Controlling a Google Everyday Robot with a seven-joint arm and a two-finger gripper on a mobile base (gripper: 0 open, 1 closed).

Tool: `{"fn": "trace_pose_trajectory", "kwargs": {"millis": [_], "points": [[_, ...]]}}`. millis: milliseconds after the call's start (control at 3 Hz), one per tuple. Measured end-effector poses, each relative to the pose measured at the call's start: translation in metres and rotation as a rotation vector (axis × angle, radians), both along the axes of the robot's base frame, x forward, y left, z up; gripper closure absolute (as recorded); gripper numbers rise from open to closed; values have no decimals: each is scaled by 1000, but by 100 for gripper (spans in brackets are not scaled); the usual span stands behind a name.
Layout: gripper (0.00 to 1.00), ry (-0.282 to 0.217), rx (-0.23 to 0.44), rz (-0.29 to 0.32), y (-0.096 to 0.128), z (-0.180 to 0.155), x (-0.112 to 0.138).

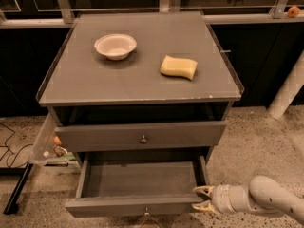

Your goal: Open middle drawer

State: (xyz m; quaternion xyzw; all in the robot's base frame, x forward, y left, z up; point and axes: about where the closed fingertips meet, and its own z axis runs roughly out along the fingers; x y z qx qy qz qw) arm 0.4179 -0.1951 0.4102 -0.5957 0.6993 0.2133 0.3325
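Note:
The middle drawer point(137, 179) is pulled out, showing a plain grey, empty inside; its small round knob point(146, 212) is at the bottom edge of the view. My gripper point(202, 199) is low on the right, at the right end of the drawer's front panel. Its tan fingertips point(204, 190) are spread apart, one above and one below the panel's end, holding nothing. The grey drawer point(142, 136) above has its own knob point(143, 139) and looks shut. The lowest drawer is out of view.
On the grey cabinet top point(85, 84) sit a white bowl point(115, 46) and a yellow sponge point(178, 67). A clear plastic container is at the cabinet's left side. A white post point(289, 89) stands at right. Speckled floor surrounds the cabinet.

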Motion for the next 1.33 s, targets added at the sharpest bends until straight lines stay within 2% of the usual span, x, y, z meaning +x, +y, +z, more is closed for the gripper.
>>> {"fn": "trace_pose_trajectory", "kwargs": {"millis": [667, 1000, 1333], "points": [[11, 8, 16, 38, 15, -5, -11], [14, 8, 16, 39, 15, -3, -11], [37, 21, 26, 56, 16, -14, -48]]}}
